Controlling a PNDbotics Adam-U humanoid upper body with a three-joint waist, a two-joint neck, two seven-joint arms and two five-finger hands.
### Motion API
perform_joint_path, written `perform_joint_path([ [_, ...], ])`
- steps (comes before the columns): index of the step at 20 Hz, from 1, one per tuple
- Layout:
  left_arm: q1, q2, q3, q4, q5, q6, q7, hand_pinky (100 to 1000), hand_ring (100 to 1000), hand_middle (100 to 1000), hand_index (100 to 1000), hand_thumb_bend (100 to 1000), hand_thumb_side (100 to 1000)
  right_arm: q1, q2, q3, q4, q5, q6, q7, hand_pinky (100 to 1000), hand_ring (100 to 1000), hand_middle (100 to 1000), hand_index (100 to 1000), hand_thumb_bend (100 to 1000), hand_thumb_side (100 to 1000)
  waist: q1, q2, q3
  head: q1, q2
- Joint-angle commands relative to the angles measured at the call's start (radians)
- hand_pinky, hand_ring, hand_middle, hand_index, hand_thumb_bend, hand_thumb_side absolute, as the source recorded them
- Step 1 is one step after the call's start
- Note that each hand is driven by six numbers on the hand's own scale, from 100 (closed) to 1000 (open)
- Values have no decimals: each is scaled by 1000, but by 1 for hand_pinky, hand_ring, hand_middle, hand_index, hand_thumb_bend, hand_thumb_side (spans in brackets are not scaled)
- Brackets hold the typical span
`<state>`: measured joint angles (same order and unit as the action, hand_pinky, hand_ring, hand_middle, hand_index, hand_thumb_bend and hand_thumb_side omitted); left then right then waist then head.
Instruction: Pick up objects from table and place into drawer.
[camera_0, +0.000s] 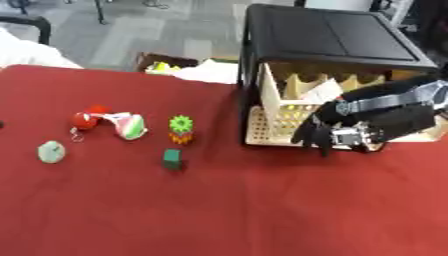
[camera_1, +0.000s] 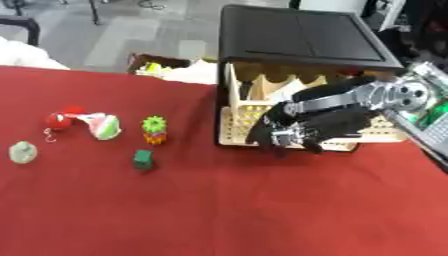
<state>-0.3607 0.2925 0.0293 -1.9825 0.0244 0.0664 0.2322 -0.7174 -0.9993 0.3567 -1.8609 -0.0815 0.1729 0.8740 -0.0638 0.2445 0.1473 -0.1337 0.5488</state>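
Fingers of my right hand (camera_1: 284, 131) hang curled downward at the front edge of the pulled-out drawer (camera_0: 271, 131); whether they grip anything I cannot tell, since the hand blocks that part of the tray. Black cabinet (camera_0: 337, 35) shadows the drawer's back. On the red table (camera_0: 227, 210) to the left I see a green cube (camera_0: 172, 159), a green-and-orange gear toy (camera_0: 181, 129), a pink-and-green piece (camera_0: 129, 125), something red (camera_0: 85, 120) and a pale green lump (camera_0: 52, 151), too blurred to identify.
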Motion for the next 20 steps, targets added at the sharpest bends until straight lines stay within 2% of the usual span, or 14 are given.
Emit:
perform_joint_path([
  [1, -14, 6, 2, -17, -2, -2, -5, 447, 568, 565, 831, 100, 980, -18, -28, -23, 14, -9, -1, -18, 274, 662, 728, 902, 100, 1000, 5, -12, 1, -2, -14],
  [9, -15, 6, 2, -17, -1, -3, -7, 448, 567, 565, 831, 100, 980, -43, -12, -26, 54, -9, -34, -64, 284, 680, 757, 919, 100, 1000, 5, -11, 3, -1, -18],
  [20, -17, 5, 3, -17, -1, -1, -6, 449, 567, 565, 831, 100, 984, -72, 17, -10, 113, 13, -23, -95, 295, 704, 819, 955, 100, 1000, 0, -8, 6, 1, -30],
])
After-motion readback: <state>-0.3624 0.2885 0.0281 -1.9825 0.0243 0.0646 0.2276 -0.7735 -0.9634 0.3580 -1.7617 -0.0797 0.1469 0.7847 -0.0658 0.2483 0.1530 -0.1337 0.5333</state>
